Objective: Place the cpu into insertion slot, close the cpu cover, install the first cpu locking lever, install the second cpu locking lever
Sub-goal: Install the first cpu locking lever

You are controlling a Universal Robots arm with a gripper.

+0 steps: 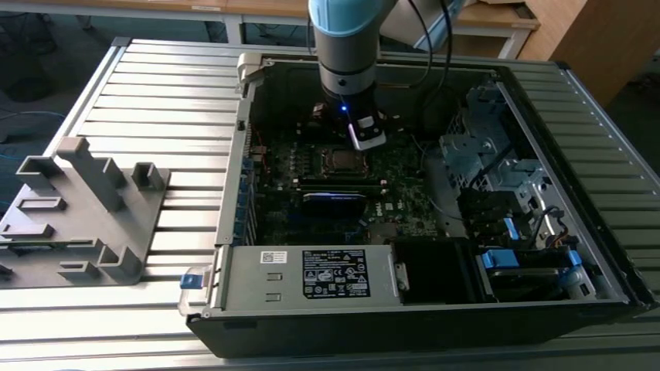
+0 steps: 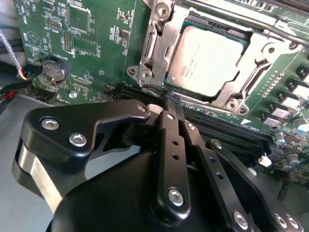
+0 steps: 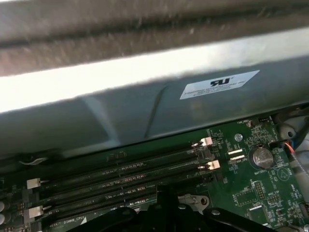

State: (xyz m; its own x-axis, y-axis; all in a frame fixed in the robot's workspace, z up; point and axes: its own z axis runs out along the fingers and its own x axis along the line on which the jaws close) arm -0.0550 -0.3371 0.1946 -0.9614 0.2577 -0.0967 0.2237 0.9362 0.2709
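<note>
Because the cpu (image 2: 208, 60) is a small, flat, rigid chip with a dull grey metal top, it would likely weigh very little and be fragile on its underside, so it is best taken by its outer edges and never pressed hard from above. In the second wrist view it already lies flat in the insertion slot (image 2: 190, 89), and the cpu cover (image 2: 166, 43), a thin silvery metal frame with a square window, appears to lie down around it, the chip's grey top showing through the window. The cover looks stiff but thin, a part that would probably bend if forced, and its smooth metal would likely be slippery between hard fingertips. A slim metal locking lever (image 2: 231, 12) runs along the far side of the socket; whether it is latched cannot be told. The robot's hand (image 2: 173, 102) hangs just beside the socket's near edge, its black fingers drawn close together with nothing between them. In the exterior view the hand (image 1: 369, 135) reaches down into an open computer case (image 1: 433, 309) that rests on a ribbed metal tabletop (image 1: 154, 100), just above the socket on the green motherboard (image 1: 403, 193). A grey plastic fixture (image 1: 83, 209) stands well apart, towards the exterior view's left.
</note>
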